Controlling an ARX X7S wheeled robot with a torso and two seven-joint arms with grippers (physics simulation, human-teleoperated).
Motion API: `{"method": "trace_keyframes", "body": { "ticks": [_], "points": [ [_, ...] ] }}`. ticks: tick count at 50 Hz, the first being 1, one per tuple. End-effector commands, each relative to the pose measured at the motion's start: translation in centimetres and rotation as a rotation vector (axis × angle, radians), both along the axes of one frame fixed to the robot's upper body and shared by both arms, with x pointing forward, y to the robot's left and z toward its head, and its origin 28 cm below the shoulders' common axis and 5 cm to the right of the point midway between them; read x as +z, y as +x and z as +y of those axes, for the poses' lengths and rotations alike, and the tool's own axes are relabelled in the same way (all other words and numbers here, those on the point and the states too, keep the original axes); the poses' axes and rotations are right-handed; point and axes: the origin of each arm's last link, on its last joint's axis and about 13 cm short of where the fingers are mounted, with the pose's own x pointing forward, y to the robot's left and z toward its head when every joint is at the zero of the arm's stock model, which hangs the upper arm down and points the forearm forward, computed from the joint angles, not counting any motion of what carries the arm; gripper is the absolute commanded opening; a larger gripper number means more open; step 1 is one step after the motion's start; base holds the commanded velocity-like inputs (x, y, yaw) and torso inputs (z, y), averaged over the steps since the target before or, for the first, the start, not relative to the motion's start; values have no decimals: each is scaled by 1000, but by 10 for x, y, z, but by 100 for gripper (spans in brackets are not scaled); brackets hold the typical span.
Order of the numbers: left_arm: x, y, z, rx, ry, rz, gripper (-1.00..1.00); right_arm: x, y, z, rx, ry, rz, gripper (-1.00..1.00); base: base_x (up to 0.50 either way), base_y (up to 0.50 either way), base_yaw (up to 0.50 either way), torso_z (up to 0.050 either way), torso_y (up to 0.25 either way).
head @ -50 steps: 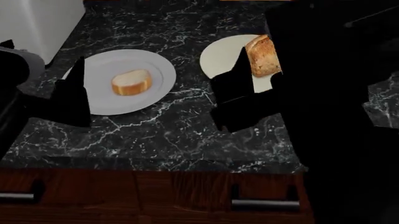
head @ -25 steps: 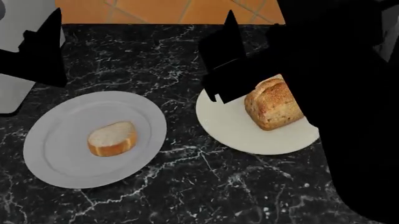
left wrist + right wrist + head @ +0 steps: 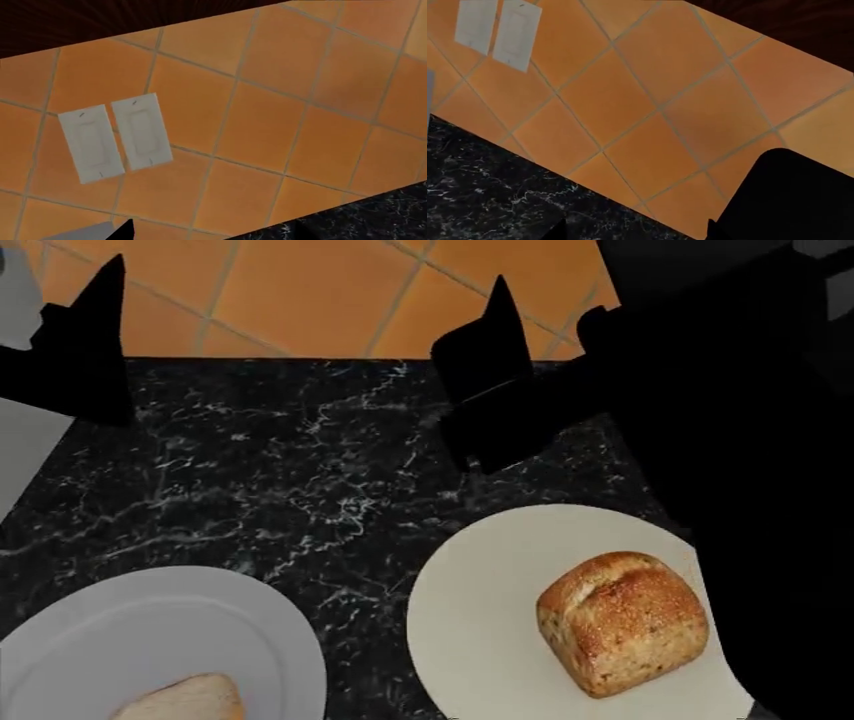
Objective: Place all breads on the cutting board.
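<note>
The large golden-brown loaf (image 3: pixel 621 623) rests on the round cream cutting board at the right. The small pale slice (image 3: pixel 180 702) lies on the left white plate (image 3: pixel 147 635), cut off by the frame's lower edge. The cutting board is in view. My left gripper (image 3: pixel 104 295) hangs high by the tiled wall, far behind the slice. My right gripper (image 3: pixel 497 315) is raised behind the loaf, apart from it. In the wrist views the left gripper (image 3: pixel 210 235) and right gripper (image 3: pixel 637 232) show spread tips with nothing between them.
An orange tiled wall (image 3: pixel 320 290) backs the black marble counter (image 3: pixel 267 480). Two white switch plates (image 3: pixel 113 137) sit on the wall. A pale appliance (image 3: pixel 20 450) stands at the far left. My right arm (image 3: pixel 761 460) blocks the right side.
Both grippers rose from counter level toward the back wall. The head view then tilted up, so the plate and the cutting board slid toward the lower edge and more of the wall shows.
</note>
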Motion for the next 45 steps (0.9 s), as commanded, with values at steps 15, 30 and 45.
{"method": "trace_keyframes", "body": {
  "ticks": [15, 30, 45],
  "points": [
    [-10, 7, -6, -94, 19, 71, 100, 7, -11, -1, 13, 12, -24, 100, 131, 0, 0, 0, 1],
    [-19, 10, -25, -311, 54, 263, 100, 24, -17, -3, -4, -11, -49, 100, 0, 0, 0, 0, 0],
    [-22, -25, -51, -538, 87, 385, 100, 28, -16, -5, -16, -19, -61, 100, 0, 0, 0, 0, 0]
  ]
}}
